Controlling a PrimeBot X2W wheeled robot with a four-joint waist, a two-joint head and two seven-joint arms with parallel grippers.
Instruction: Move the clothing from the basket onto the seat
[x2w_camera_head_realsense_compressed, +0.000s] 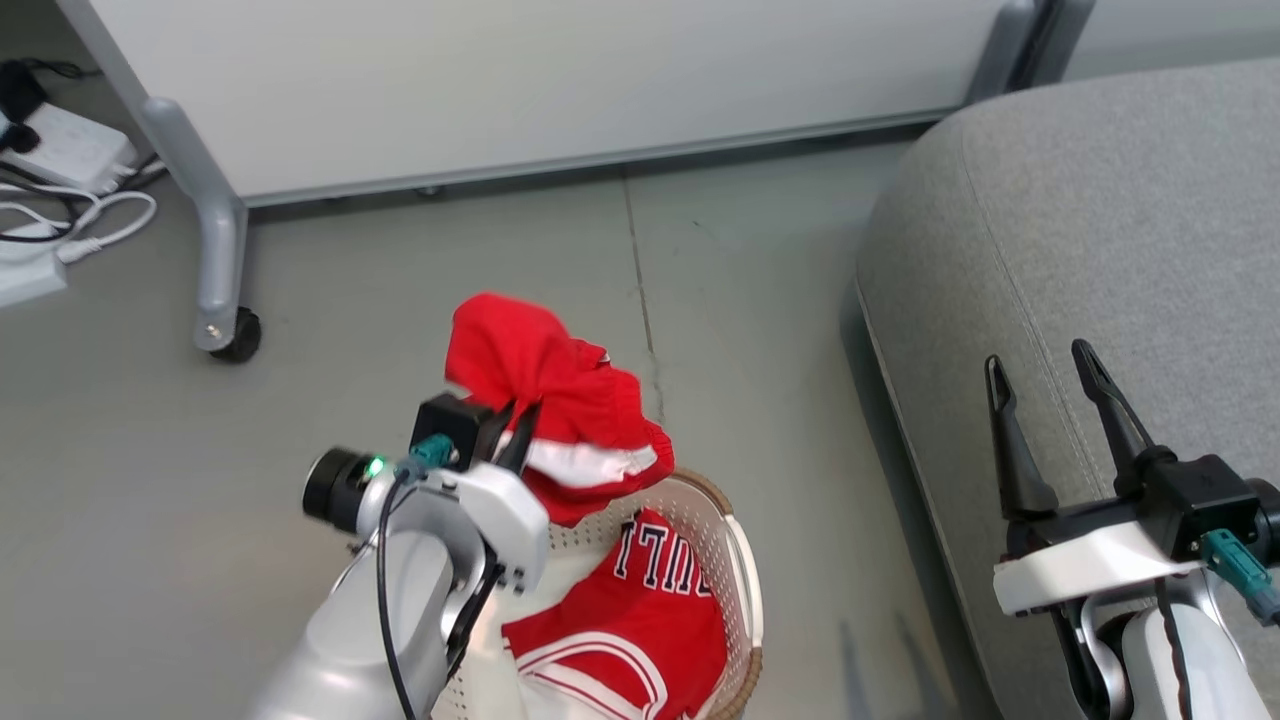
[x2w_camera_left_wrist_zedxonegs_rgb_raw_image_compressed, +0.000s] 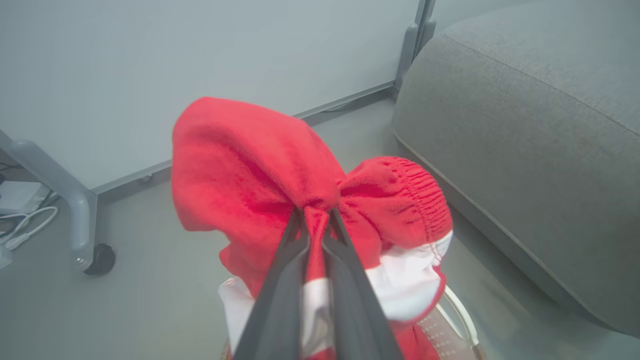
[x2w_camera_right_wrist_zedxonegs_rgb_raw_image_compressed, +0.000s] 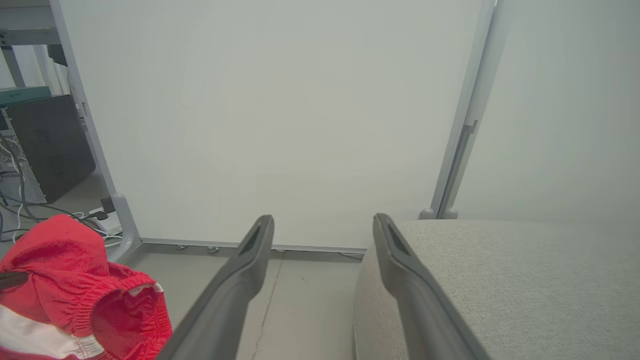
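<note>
Okay, left gripper (x2w_camera_left_wrist_zedxonegs_rgb_raw_image_compressed: 313, 216): fingers pressed together, pinching a bunched fold of red clothing (x2w_camera_left_wrist_zedxonegs_rgb_raw_image_compressed: 240, 165) right at the tips. Cloth balloons out beyond and to both sides of the fingers, and the rest hangs below them toward the basket (x2w_camera_head_realsense_compressed: 745, 590). Pinch is on a gathered wad, likely so the whole piece lifts clear of the rim without slipping. Looks like shorts: bright red, ribbed elastic waistband right of the fingers, white band under it. Second red piece (x2w_camera_head_realsense_compressed: 640, 610), dark white-outlined letters and white stripes, lies in the basket below the left fingers. Right gripper (x2w_camera_head_realsense_compressed: 1040, 362): fingers spread wide, nothing between, hovering over the seat (x2w_camera_head_realsense_compressed: 1120, 200) edge, probably parked out of the way. Seat is well right of the held cloth.
</note>
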